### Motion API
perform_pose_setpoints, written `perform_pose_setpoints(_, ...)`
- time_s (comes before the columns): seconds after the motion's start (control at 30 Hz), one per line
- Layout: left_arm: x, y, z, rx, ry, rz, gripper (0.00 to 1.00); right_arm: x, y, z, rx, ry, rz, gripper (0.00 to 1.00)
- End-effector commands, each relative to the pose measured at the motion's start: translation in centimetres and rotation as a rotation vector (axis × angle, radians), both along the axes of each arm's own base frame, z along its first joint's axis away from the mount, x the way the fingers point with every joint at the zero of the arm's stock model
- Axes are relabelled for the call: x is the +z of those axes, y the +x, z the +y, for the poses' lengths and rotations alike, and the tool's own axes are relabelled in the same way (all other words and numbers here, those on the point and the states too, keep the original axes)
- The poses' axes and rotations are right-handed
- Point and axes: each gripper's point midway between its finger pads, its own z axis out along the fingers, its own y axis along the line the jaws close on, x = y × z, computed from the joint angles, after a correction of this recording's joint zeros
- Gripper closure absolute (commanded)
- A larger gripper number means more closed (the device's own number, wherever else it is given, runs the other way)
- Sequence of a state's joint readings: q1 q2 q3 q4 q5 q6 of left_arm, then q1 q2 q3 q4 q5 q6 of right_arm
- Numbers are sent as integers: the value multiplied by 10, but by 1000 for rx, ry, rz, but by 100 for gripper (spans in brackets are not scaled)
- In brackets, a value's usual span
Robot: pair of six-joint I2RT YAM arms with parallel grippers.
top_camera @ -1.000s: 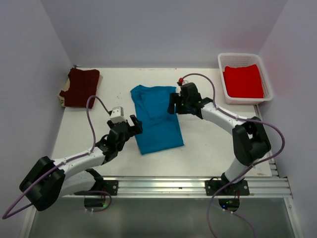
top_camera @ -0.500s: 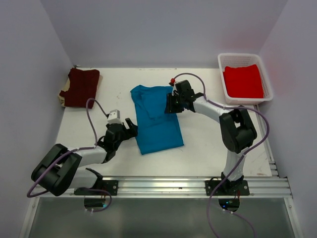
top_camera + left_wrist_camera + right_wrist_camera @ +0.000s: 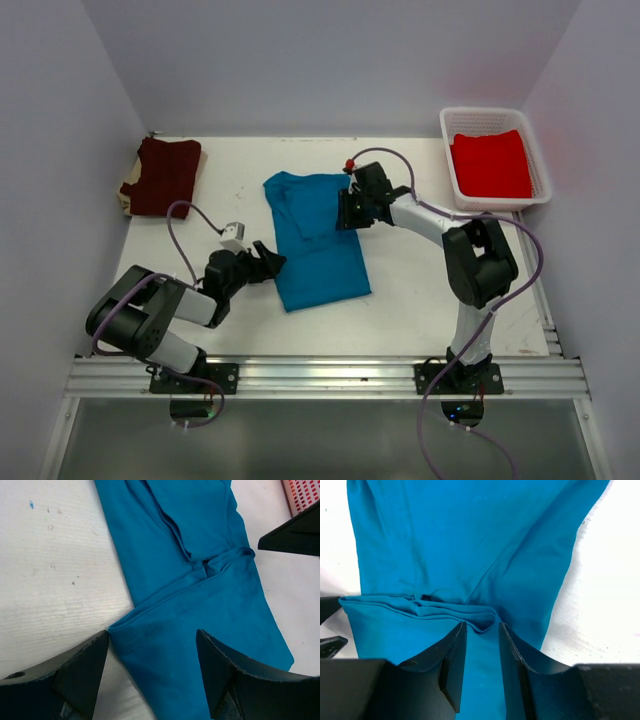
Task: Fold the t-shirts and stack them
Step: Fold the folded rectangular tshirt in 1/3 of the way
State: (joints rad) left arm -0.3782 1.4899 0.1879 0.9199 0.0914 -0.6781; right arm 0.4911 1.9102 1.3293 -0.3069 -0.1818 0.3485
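Teal-blue t-shirt point(image 3: 320, 250) (partly folded) meets left gripper point(image 3: 152, 636) spread wide, right gripper point(image 3: 481, 627) narrow.

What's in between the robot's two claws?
The blue shirt. In the top view it lies between the left claw, at its left edge, and the right claw, at its right edge. Nothing else is in between.

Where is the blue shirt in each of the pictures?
Top external: the teal-blue t-shirt lies in the middle of the table.
Left wrist: it fills the top and right of the picture.
Right wrist: it fills nearly the whole picture.
Shared landmark: the bunched fold at its edge, by the right hand.
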Motion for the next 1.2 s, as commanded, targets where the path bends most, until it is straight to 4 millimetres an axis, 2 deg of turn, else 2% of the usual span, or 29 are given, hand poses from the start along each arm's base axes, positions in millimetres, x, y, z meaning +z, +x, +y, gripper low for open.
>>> perform_pose_setpoints(0.0,12,4,-12,-70,-44,-56,26,12,12,-1,0,-10,-41,64)
perform_pose_setpoints(0.43,-5,11,-9,-65,-27,-10,37,2,10,-5,-4,-18,-14,67)
perform_pose_setpoints(0.67,-6,11,-13,-79,-40,-9,51,-15,9,-6,-9,-31,12,66)
perform_pose_setpoints(0.93,-7,12,-17,-95,-57,-8,55,-19,14,-3,-7,-31,13,68)
perform_pose_setpoints(0.97,-7,12,-17,-99,-59,-9,56,-19,15,-3,-6,-30,14,70)
perform_pose_setpoints(1.07,-7,12,-19,-109,-64,-7,59,-21,15,-1,-3,-25,20,86)
perform_pose_setpoints(1.1,-6,13,-20,-112,-66,-12,60,-21,14,-1,0,-23,23,94)
perform_pose_setpoints(1.17,-3,13,-22,-123,-74,-22,66,-19,13,-1,1,-20,21,100)
